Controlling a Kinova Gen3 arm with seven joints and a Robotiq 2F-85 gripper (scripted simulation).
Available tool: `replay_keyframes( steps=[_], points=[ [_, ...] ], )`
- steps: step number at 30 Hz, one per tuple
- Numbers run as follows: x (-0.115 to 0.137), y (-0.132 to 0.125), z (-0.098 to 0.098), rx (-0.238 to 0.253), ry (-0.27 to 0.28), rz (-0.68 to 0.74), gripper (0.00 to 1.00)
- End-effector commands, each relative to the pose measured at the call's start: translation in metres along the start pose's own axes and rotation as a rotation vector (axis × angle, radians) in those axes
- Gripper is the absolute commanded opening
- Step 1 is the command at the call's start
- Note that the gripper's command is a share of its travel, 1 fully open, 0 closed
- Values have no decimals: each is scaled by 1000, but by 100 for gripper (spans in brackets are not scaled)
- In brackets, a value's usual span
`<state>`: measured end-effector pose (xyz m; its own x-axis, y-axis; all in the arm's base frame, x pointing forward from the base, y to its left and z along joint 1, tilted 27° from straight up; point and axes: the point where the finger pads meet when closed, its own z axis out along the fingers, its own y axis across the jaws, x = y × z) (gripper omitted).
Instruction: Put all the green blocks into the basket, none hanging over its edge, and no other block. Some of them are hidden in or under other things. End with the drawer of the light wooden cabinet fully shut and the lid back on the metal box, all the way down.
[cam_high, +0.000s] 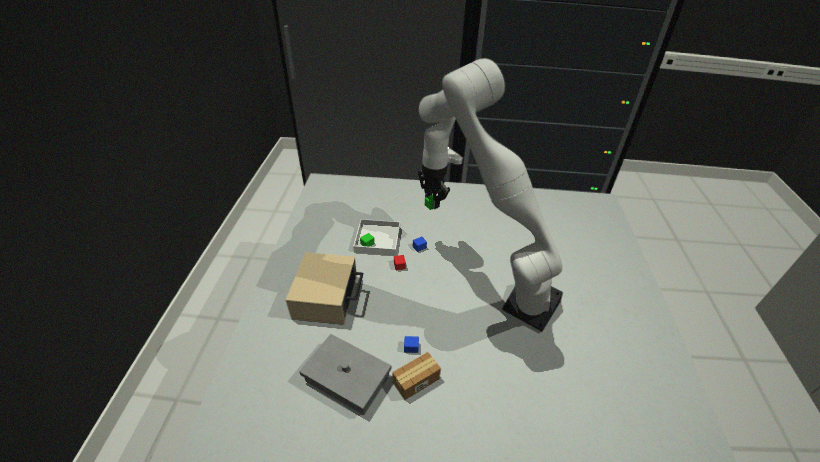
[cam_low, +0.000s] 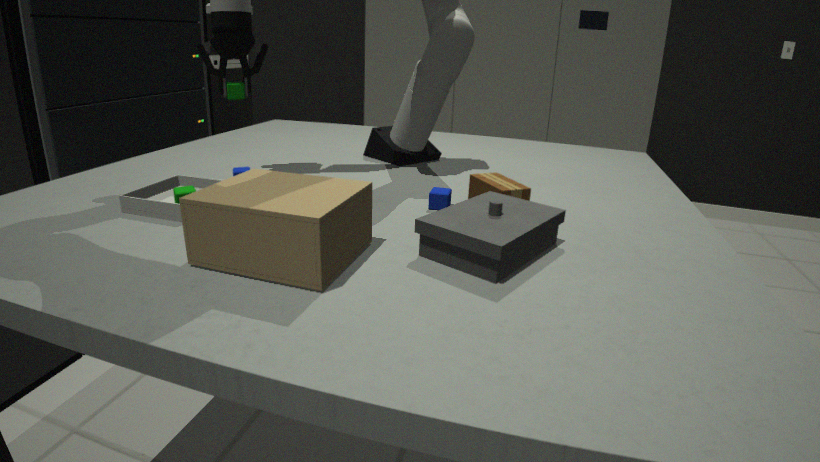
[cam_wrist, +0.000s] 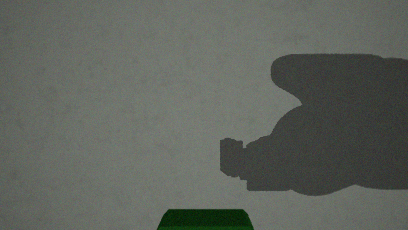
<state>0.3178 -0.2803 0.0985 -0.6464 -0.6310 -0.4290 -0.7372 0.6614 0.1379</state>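
Observation:
My gripper (cam_high: 432, 203) (cam_low: 235, 91) is shut on a green block (cam_high: 429, 202) (cam_low: 235, 90) (cam_wrist: 205, 219) and holds it high above the table, to the right of the basket in the top view. The white basket (cam_high: 376, 250) (cam_low: 149, 208) holds another green block (cam_high: 367, 239) (cam_low: 184, 193) near its left side. The light wooden cabinet (cam_high: 324, 278) (cam_low: 252, 241) has dark handles; its drawer looks shut or nearly so, but I cannot tell fully. The grey metal box (cam_high: 332, 396) (cam_low: 459, 255) has its lid (cam_high: 361, 378) (cam_low: 459, 222) on top; its inside is hidden.
A blue block (cam_high: 420, 243) (cam_low: 241, 171) and a red block (cam_high: 399, 262) are beside the basket. Another blue block (cam_high: 411, 344) (cam_low: 440, 198) is near a brown carton (cam_high: 417, 375) (cam_low: 499, 184), which stands close to the metal box. The arm's base (cam_high: 533, 312) is at the right.

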Motion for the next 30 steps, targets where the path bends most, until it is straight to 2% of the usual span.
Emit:
replay_keyframes(
  steps=[1, 30],
  points=[
    [3, -2, -4, 6, 8, 3, 10],
    [2, -2, -3, -2, 3, 49, 10]
  ],
)
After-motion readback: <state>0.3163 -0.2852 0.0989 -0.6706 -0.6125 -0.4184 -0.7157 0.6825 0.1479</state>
